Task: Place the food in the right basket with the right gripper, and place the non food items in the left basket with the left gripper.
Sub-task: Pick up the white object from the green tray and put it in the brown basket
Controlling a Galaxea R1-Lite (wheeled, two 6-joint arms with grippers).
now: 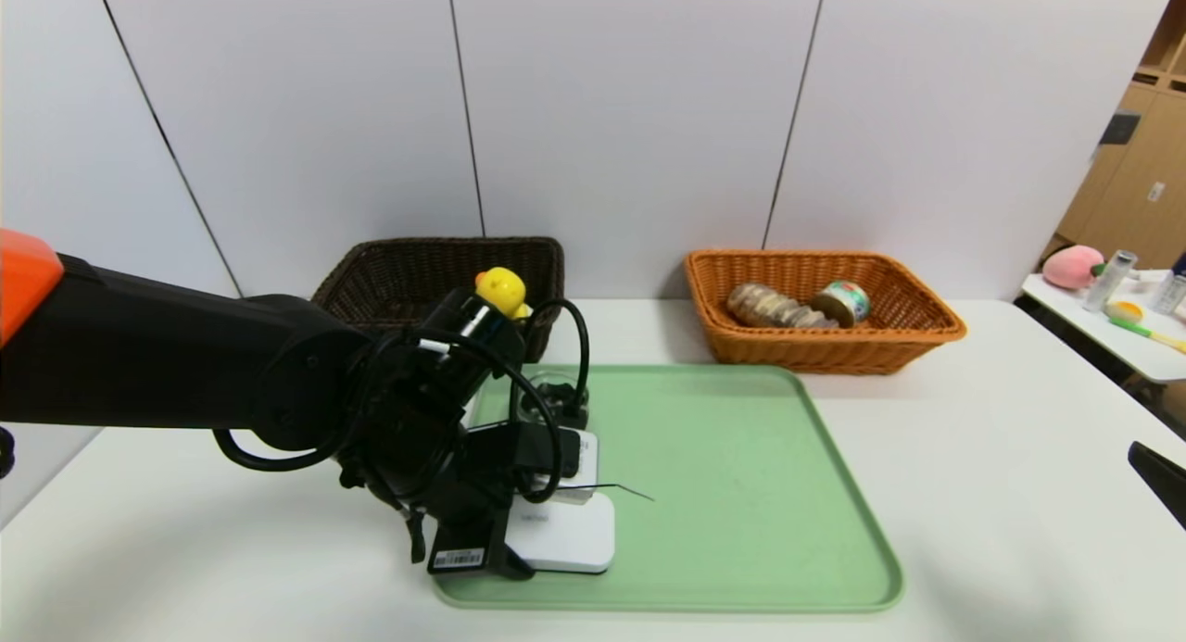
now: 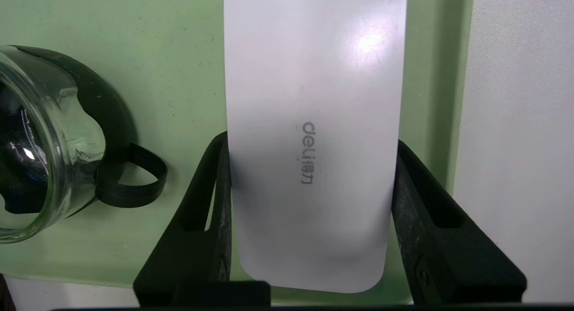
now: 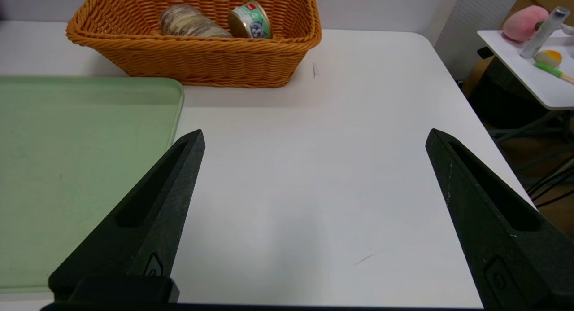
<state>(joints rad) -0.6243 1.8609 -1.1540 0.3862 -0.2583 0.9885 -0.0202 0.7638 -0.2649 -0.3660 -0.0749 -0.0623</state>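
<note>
My left gripper [image 2: 311, 140] is shut on the flat white rounded box [image 2: 314, 100], one finger against each long side, at the near left of the green tray [image 1: 723, 484]; in the head view the box [image 1: 574, 535] shows under my wrist. The clear glass cup with black handle [image 2: 40, 145] stands on the tray beside it. The yellow duck [image 1: 501, 293] sits in the dark brown basket [image 1: 398, 271]. The grey cloth is hidden. The bread roll [image 1: 774, 307] and the tin [image 1: 843, 301] lie in the orange basket [image 1: 825, 350]. My right gripper [image 3: 314, 133] is open and empty over the bare table right of the tray.
A side table [image 1: 1112, 332] at the far right holds a pink peach toy [image 1: 1073, 266], a bottle and small items. A white wall runs close behind both baskets. The tray [image 3: 67, 145] lies between the baskets and the table's front edge.
</note>
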